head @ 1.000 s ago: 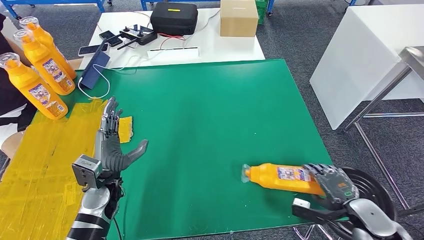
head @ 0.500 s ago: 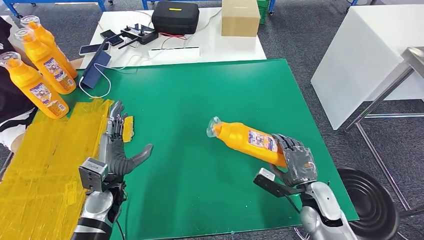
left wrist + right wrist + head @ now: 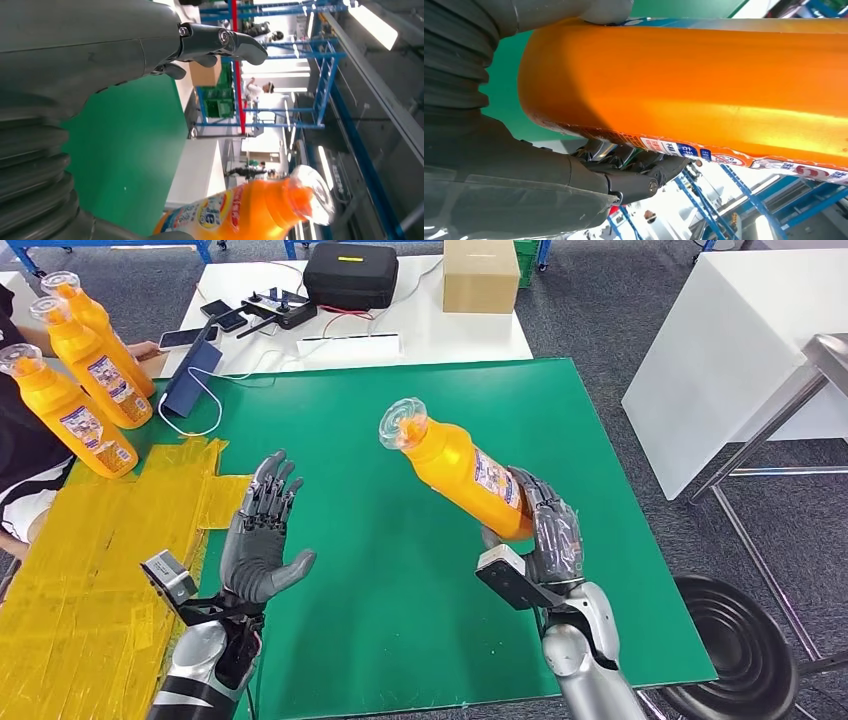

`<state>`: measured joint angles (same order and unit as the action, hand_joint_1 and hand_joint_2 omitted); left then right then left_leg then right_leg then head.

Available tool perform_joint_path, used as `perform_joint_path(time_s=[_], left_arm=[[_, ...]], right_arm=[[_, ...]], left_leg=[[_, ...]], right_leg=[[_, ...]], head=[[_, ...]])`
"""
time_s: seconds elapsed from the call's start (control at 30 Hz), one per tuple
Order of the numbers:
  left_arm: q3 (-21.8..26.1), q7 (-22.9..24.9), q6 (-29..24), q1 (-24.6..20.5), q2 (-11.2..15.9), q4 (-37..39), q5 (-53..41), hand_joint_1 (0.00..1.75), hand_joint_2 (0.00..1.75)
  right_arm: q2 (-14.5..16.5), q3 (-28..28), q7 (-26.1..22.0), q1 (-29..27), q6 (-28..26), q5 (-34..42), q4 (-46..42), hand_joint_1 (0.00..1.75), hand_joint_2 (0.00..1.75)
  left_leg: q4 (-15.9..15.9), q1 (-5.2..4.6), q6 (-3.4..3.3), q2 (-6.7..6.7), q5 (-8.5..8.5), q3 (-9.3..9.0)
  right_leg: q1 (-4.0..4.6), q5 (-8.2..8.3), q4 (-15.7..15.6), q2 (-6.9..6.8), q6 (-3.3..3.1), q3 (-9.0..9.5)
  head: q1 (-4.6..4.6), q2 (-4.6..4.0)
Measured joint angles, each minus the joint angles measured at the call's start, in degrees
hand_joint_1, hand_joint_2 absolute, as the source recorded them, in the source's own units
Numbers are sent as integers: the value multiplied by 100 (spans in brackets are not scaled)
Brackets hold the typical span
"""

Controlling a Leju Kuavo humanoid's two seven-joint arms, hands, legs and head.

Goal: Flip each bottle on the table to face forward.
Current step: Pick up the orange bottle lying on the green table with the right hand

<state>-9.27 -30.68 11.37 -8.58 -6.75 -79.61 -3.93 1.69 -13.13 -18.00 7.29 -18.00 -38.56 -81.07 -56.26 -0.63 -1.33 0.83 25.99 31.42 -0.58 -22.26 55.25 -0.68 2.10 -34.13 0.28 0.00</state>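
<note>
Orange plastic, smooth and probably slippery, the bottle (image 3: pixel 462 472) was gripped low on its body by the right hand (image 3: pixel 548 530), tilted in the air above the middle of the green counter (image 3: pixel 400 420). The left hand (image 3: pixel 262 535) waited empty, fingers spread, near the counter's left edge. It looked rigid and fairly full, so the wide body seemed the safest hold.

The floor is a dark grey carpet (image 3: pixel 600 330). At 12 o'clock stands a white rectangular table (image 3: pixel 420 335), and at 2 o'clock a second white table (image 3: pixel 720 360). At 4 o'clock, a round black stool seat (image 3: pixel 745 650). Blue metal shelf frames (image 3: pixel 320 90) stand under bright ceiling lights.
</note>
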Motion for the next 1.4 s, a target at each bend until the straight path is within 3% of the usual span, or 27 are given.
perform_joint_path(time_s=[0.17, 0.27, 0.4, 0.6, 1.03, 1.4], left_arm=[[-4, -1, 54, -10, 9, 85, 39, 0, 175], [-15, 80, 402, -54, 22, 179, 289, 0, 175], [-112, 187, 1089, -268, 51, 565, 754, 0, 175], [-364, 299, 1444, -698, 47, 1172, 1194, 0, 175], [-663, 340, 1416, -1135, 41, 1738, 1469, 0, 175], [-675, 317, 1128, -1385, 41, 2029, 1427, 0, 175]], right_arm=[[101, -22, -32, 54, 0, 38, 79, 175, 175], [174, -33, -165, 95, 155, 275, 145, 175, 175], [452, -145, -503, 280, 416, 792, 431, 175, 175], [918, -486, -733, 692, 612, 1220, 1237, 175, 175], [1502, -970, -942, 1364, 643, 1330, 2976, 175, 175], [1770, -1711, -832, 1452, 488, 945, 3858, 175, 175]], left_leg=[[0, -1, 0, -1, 0, 2], [0, -2, 0, -1, 0, 5], [0, 0, 1, 0, -1, 2], [0, 10, 13, 0, -9, 2], [0, 11, 14, 0, -10, 5], [0, 15, 14, 0, -11, 5]], right_leg=[[-2, 0, 0, -1, 0, 0], [-3, 0, 0, -1, 0, -1], [0, 0, 0, 1, 0, -2], [9, 1, 2, 1, -2, -2], [11, 1, 3, 0, -2, -5], [15, 1, 3, 0, -2, -5]], head=[[-1, 0], [1, 0], [0, 0], [1, 0], [1, 0], [2, 0]])
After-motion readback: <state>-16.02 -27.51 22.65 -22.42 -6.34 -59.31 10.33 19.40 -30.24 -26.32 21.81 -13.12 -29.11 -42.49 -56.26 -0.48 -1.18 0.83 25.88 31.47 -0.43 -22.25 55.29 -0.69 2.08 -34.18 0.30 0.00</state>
